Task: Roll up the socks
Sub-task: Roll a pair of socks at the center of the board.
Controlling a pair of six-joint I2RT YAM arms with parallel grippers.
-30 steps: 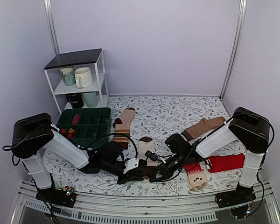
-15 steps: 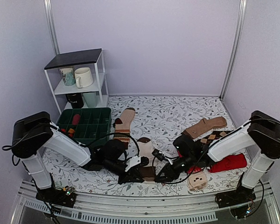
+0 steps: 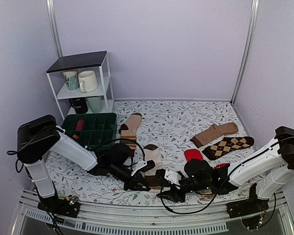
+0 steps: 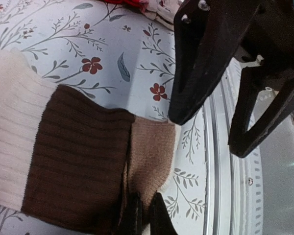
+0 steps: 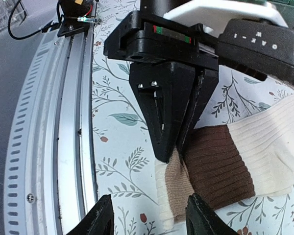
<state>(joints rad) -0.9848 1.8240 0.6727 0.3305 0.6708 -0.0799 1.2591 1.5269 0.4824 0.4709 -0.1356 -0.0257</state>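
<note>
The left gripper (image 4: 142, 211) reaches in low across the flowered table (image 3: 176, 122), its jaws pressed together on the near edge of the tan cuff (image 4: 152, 152) of the cream sock (image 3: 154, 157); the sock lies flat and lengthwise, cuff toward the arms and dark toe away from them, with its wide brown band (image 4: 78, 156) just behind the pinched cuff; nothing is turned over yet, so this looks like the very start of the roll, with the cuff end secured and the first fold not yet made; to the right, the right gripper (image 5: 151, 198) hangs low over the near strip of the table beside the metal rail (image 5: 63, 122), its jaws spread and holding nothing, close to the cuff, though whether a finger brushes it I cannot tell; the next move probably calls for the left claw to lift and tuck the cuff back over the brown band while the right claw closes on the free corner, so that the roll starts tight and even.
</note>
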